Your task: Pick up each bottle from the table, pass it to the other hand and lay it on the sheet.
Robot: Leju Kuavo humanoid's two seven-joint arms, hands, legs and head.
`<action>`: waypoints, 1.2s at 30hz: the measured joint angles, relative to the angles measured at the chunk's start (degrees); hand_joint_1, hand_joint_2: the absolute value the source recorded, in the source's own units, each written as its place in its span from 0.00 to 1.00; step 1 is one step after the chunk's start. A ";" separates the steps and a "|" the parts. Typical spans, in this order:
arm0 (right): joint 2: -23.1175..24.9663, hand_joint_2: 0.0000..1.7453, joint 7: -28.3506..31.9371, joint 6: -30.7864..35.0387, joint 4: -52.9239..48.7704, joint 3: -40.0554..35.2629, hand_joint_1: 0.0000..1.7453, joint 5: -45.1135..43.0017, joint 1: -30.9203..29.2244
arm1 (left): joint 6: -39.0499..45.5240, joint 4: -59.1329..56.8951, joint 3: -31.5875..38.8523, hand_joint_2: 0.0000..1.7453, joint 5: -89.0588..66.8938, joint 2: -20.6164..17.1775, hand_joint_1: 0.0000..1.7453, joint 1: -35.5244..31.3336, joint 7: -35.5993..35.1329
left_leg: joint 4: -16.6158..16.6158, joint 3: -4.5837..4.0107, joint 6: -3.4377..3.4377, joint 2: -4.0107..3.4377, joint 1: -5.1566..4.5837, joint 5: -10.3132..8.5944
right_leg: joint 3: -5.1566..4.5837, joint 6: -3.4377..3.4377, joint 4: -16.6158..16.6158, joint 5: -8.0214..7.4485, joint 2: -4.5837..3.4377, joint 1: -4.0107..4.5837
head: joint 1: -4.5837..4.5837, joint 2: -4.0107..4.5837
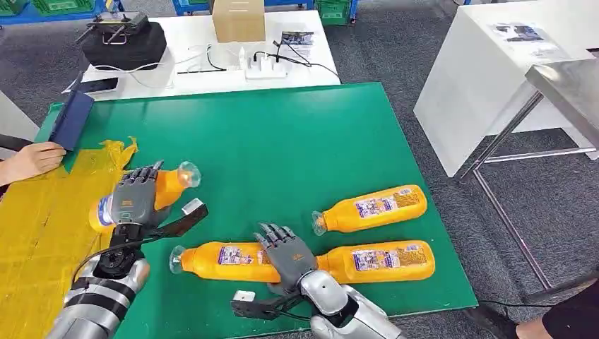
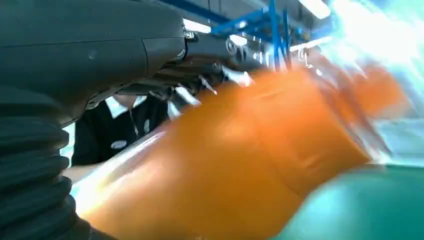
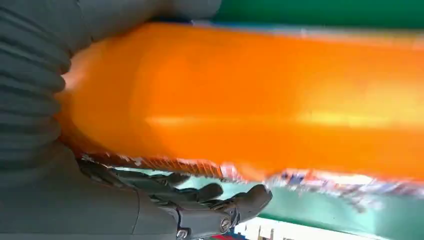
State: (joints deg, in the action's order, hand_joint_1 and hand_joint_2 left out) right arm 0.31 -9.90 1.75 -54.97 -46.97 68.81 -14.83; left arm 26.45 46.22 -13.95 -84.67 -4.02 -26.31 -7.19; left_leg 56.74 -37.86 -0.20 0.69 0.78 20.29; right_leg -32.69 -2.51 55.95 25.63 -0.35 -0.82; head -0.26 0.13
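I'm carrying one bottle (image 1: 166, 185) clasped in my left hand (image 1: 134, 194) towards the yellow sheet (image 1: 42, 233) for laying down; my right hand (image 1: 286, 251) is resting fingers-spread on the next bottle (image 1: 222, 260), not clasping yet.

The head camera is looking down over the green table (image 1: 297, 134). Both wrist cameras are sitting close against orange bottles (image 2: 240, 165).

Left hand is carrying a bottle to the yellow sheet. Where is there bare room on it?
The yellow sheet lies bare beside the left hand and its bottle. Its far edge is crowded: a person's hand rests there. Bare green mat stretches beyond the three lying bottles.
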 measured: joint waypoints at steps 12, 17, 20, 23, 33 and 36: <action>1.24 1.00 1.97 0.48 2.38 -0.02 0.89 -2.80 -1.67 | -4.24 -7.98 -0.68 1.00 1.38 1.51 0.00 -2.28 -1.70 | 0.00 0.15 0.01 -0.12 0.00 -0.02 | 0.13 0.11 0.00 -0.09 -0.07 0.00 | 0.00 0.00; 1.35 1.00 2.58 0.72 2.79 0.00 1.00 -3.78 -1.95 | -4.87 -9.79 -0.68 1.00 3.87 1.81 0.00 -2.34 -0.07 | 0.00 0.16 0.01 -0.14 0.01 -0.02 | 0.13 0.11 0.00 -0.09 -0.08 0.01 | 0.00 0.00; 1.38 1.00 2.58 2.74 2.84 0.26 1.00 -4.72 -1.76 | -3.80 -9.83 -0.46 1.00 9.52 2.21 0.00 -2.04 4.76 | 0.00 0.15 0.01 -0.13 0.01 -0.02 | 0.14 0.11 0.00 -0.09 -0.07 0.01 | 0.00 0.00; 1.73 1.00 2.58 8.12 1.42 2.23 1.00 -6.21 0.34 | -6.57 -1.75 1.99 1.00 32.74 3.83 0.00 2.18 19.85 | 0.00 0.05 0.02 -0.09 -0.01 -0.03 | 0.65 0.10 0.01 -0.08 -0.06 -0.02 | 0.00 0.00; 2.62 1.00 3.51 12.82 -4.04 8.39 1.00 -6.95 5.24 | -16.34 24.28 5.97 1.00 58.29 6.27 0.00 12.75 26.96 | 0.01 -0.39 0.04 -0.01 -0.05 -0.06 | 0.33 0.09 0.02 -0.08 0.00 -0.01 | -0.02 0.00; 3.61 1.00 6.06 19.07 -6.30 11.15 1.00 -8.99 6.73 | -22.70 31.05 7.67 1.00 74.12 7.15 0.00 15.36 29.38 | 0.01 -0.45 0.04 -0.06 -0.04 -0.05 | 0.25 0.10 0.03 -0.08 -0.01 0.00 | 0.00 0.00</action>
State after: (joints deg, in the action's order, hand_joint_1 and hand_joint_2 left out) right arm 3.91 -3.84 20.82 -61.27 -35.82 59.82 -8.10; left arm 3.75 77.27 -6.27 -10.56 3.13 -10.95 22.18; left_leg 56.75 -38.31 -0.16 0.63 0.74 20.23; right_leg -32.44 -2.41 55.98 25.54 -0.37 -0.82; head -0.26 0.13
